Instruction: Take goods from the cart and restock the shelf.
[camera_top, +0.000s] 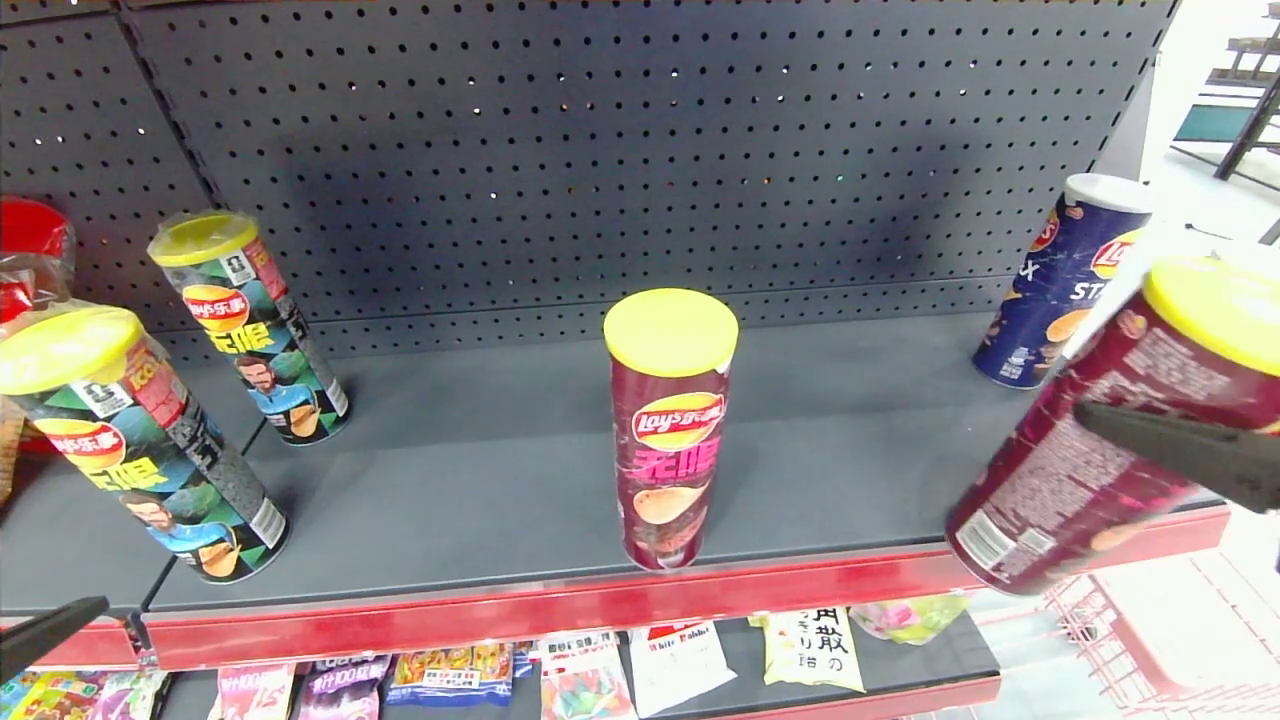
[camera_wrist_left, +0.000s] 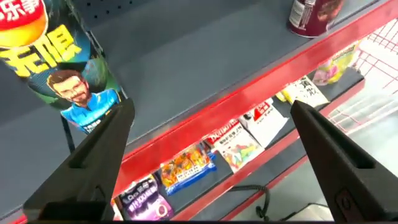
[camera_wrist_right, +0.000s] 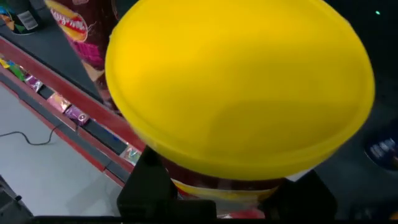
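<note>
The maroon chip can sits at the right edge of the head view. It is off the board and tilted: its yellow lid points to the upper right of the frame, and its base points to the lower left, over the red front lip of the shelf. The long axis runs on a slant, well off upright. The right gripper is clamped across the can's body below the lid, with one dark finger lying over the label. In the right wrist view the lid takes up most of the frame, with the fingers on either side beneath it.

The open stretch of grey board lies up and to the left of the can's base in the head view. It is between the matching maroon can standing at centre frame and the blue can at upper right. I judge that the placement turns on bringing the base in over the lip and tipping the lid back to vertical, without knocking the blue can.

The left gripper hangs at the lower left, its fingers spread wide and holding nothing, just in front of the lip near a green can. It is well apart from the held can, so the right arm is the nearer one. A red wire cart shows at lower right.
</note>
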